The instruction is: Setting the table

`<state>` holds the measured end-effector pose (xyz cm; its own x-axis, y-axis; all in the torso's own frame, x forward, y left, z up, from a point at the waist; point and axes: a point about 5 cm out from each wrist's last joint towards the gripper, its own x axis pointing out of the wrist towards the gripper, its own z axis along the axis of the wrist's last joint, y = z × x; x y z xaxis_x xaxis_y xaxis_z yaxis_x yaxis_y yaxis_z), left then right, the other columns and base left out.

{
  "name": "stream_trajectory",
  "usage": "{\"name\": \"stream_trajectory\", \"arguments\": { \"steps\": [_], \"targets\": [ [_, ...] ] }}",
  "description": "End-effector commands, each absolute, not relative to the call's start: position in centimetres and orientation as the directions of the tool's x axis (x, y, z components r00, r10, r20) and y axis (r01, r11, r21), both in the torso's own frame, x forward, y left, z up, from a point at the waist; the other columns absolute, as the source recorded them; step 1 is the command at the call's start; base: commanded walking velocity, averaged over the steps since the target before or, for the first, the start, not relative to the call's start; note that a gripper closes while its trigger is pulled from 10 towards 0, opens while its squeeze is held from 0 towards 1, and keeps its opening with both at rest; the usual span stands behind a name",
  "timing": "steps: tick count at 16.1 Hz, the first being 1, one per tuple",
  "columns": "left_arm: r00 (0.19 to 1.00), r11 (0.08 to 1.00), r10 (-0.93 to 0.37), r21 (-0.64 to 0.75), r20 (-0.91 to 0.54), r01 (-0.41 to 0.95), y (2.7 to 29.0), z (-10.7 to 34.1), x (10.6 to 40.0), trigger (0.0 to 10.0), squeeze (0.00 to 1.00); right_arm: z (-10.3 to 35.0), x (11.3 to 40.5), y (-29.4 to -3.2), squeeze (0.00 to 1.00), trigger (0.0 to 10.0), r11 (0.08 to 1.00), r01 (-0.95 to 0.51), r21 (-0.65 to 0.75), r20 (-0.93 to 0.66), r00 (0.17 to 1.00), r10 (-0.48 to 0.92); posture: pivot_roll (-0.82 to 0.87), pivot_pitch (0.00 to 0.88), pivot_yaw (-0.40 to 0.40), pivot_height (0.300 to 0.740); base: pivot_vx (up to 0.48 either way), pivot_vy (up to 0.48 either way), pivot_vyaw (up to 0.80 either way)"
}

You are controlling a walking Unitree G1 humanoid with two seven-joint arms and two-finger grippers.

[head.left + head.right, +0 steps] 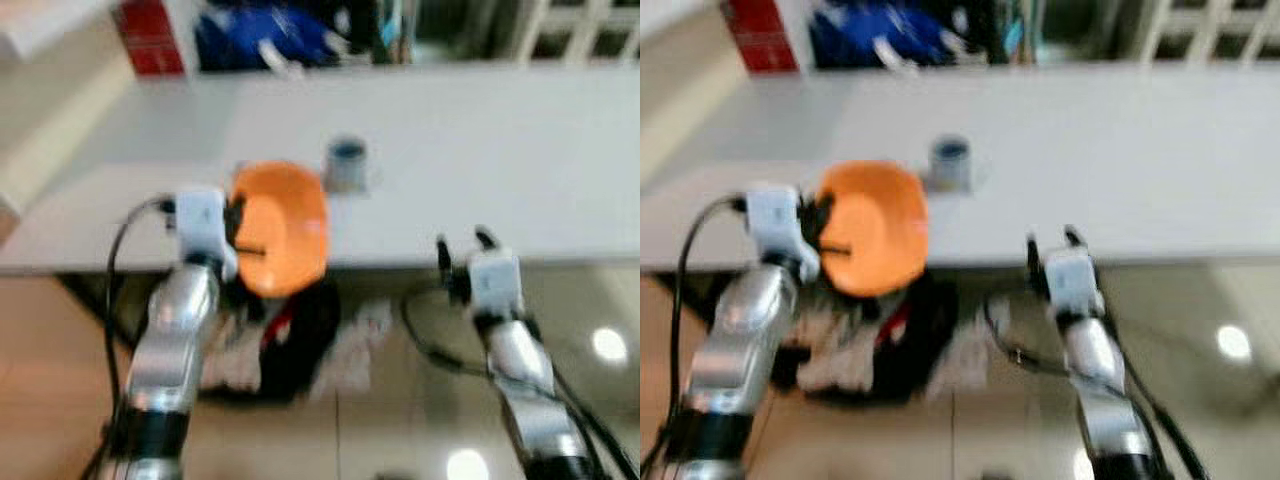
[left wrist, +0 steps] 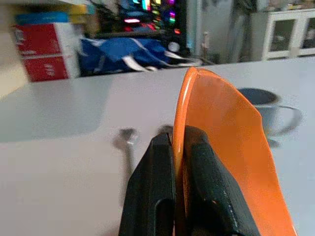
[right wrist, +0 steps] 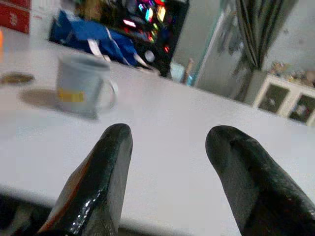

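Note:
An orange plate (image 1: pixel 283 226) is held on edge over the front edge of the white table (image 1: pixel 480 150), with my left gripper (image 2: pixel 178 147) shut on its rim. A grey mug (image 1: pixel 347 164) with a yellow label stands on the table just behind the plate, and shows too as the mug (image 3: pixel 81 91) in the right wrist view. A spoon (image 2: pixel 129 142) lies on the table past the plate. My right gripper (image 1: pixel 464 246) hovers open at the table's front edge, to the right of the plate, with nothing between its fingers (image 3: pixel 108 167).
A red box (image 1: pixel 150 35) and a blue bag (image 1: pixel 265 35) sit beyond the table's far edge. Dark and light cloth (image 1: pixel 290 350) lies heaped on the floor under the table. White cabinets (image 3: pixel 288 101) stand at the back right. The table's right half is bare.

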<state>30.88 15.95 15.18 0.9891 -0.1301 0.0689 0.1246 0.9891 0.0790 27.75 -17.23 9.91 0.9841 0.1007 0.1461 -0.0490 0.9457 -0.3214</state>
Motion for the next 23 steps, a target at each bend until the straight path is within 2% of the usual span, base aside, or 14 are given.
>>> {"name": "stream_trajectory", "arguments": {
  "steps": [1, 3, 9, 13, 15, 18, 23],
  "targets": [
    [0.985, 0.986, -0.13, 0.119, 0.117, 0.116, 16.6, 16.1, 30.6, 0.0, 0.0, 10.2, 27.9, -16.5, 0.0, 10.0, 0.948, -0.065, -0.312, 0.159, 0.98, 0.119, -0.12, 0.0, 0.079, 0.74, 0.0, -0.446, 0.0],
    [0.978, 0.981, -0.155, 0.139, 0.141, 0.135, 16.1, 16.4, 30.4, 0.0, 0.0, 10.1, 27.9, -16.5, 0.0, 10.0, 0.947, -0.067, -0.314, 0.156, 0.98, 0.121, -0.12, 0.0, 0.079, 0.74, 0.0, -0.441, 0.0],
    [0.969, 0.98, -0.18, 0.118, 0.168, 0.161, 15.6, 17.3, 30.3, 0.0, 0.0, 9.8, 28.0, -16.5, 0.0, 10.0, 0.946, -0.07, -0.316, 0.145, 0.982, 0.121, -0.12, 0.0, 0.077, 0.74, 0.0, 0.0, 0.0],
    [0.972, 0.983, -0.17, 0.095, 0.165, 0.156, 16.0, 17.3, 30.6, 0.0, 0.0, 10.0, 28.2, -16.4, 0.0, 10.0, 0.941, -0.069, -0.332, 0.156, 0.98, 0.127, -0.12, 0.0, 0.079, 0.74, 0.0, -0.472, 0.0],
    [0.971, 0.983, -0.173, 0.09, 0.167, 0.16, 16.0, 17.3, 30.6, 0.0, 0.0, 9.7, 28.3, -16.4, 0.0, 10.0, 0.949, -0.062, -0.308, 0.127, 0.986, 0.106, -0.12, 0.0, 0.078, 0.74, 0.0, -0.461, -0.8],
    [0.971, 0.983, -0.173, 0.084, 0.167, 0.16, 15.8, 17.3, 30.6, 0.0, 0.0, 10.2, 28.2, -16.3, 0.0, 10.0, 0.949, -0.067, -0.308, 0.165, 0.979, 0.123, -0.12, 0.0, 0.077, 0.74, 0.0, -0.459, -0.71],
    [0.977, 0.987, -0.149, 0.08, 0.153, 0.138, 16.4, 16.9, 30.9, 0.0, 0.0, 10.2, 28.2, -16.3, 0.0, 10.0, 0.945, -0.069, -0.318, 0.163, 0.979, 0.126, -0.12, 0.0, 0.075, 0.74, 0.103, -0.419, 0.0]
  ]
}}
